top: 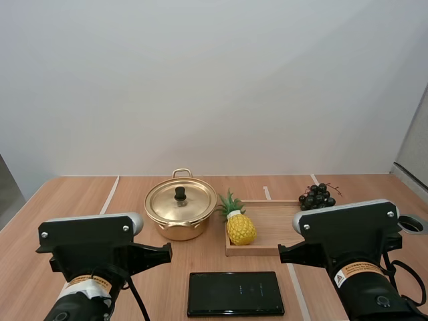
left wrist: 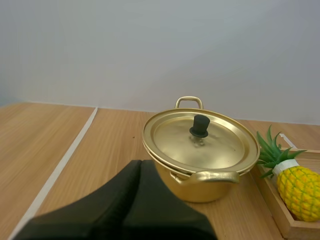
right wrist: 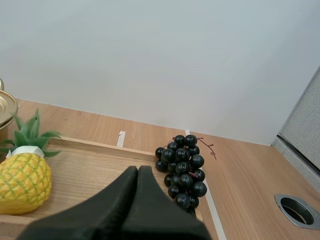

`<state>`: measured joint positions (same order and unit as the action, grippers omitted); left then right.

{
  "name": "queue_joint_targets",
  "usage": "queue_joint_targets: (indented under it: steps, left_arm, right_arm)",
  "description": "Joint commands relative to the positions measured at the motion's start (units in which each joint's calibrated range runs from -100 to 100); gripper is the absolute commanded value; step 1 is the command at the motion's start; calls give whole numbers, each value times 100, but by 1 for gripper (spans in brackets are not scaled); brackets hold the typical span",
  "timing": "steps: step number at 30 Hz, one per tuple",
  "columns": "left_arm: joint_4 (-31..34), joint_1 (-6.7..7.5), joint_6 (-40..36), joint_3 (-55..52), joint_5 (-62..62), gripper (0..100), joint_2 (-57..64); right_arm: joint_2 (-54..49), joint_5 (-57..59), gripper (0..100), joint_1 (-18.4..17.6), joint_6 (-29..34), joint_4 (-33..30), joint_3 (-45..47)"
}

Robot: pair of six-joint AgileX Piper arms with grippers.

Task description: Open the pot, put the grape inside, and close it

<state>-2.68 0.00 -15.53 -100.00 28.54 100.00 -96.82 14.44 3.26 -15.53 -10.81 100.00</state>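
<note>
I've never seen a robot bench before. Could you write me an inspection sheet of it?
Surface: wooden table with pale tape lines and a round hole at its right.
Job's things: gold pot, lid on; grapes at the far right corner of the wooden tray.
Clutter: pineapple on the tray; black flat device near the front edge.
Claws: left claw shut, empty, facing the pot; right claw shut, empty, facing the grapes.
Cables: nothing seen loose on the table.
Surroundings: plain white wall behind.
</note>
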Motion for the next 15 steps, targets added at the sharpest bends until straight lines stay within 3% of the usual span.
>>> queue_joint_targets:
  steps: [1,7,11,15]
  left_arm:
    - [-91,-2,109,0,-244,0,0]
    - [-91,-2,746,0,-1098,0,0]
    - [-91,-2,1365,0,-2964,0,0]
    - [-91,-2,1075,0,-5424,0,0]
  right_arm:
    - [34,-187,0,22,-36,-25,-42]
    - [34,-808,0,22,-36,-24,-42]
    - [34,-2258,0,22,-48,-37,-42]
    - [34,-3703,0,22,-476,-139,-198]
